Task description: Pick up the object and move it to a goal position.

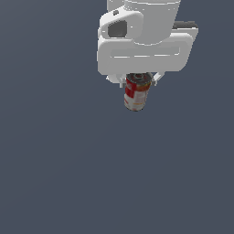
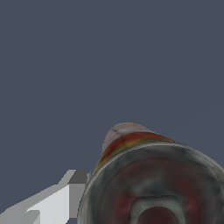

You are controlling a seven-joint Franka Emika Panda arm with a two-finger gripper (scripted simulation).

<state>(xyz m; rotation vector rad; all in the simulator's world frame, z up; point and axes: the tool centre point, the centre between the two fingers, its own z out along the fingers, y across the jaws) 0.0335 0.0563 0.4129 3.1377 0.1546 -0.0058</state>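
The object, a small can (image 1: 136,95) with a red-and-white label, a yellowish lower band and a dark metal top, hangs upright under the white gripper (image 1: 137,81). The gripper's fingers (image 1: 119,82) press on the can's upper part from both sides, so it is shut on the can. The lower right of the wrist view is filled by the can's metal top (image 2: 153,188), with its red and yellow side (image 2: 127,140) running away from the camera and one grey-white finger (image 2: 57,201) beside it. No goal marker shows in either view.
Only a plain dark blue-grey surface (image 1: 55,173) lies around and below the can in both views. The arm's white wrist body (image 1: 144,41) takes up the upper part of the exterior view.
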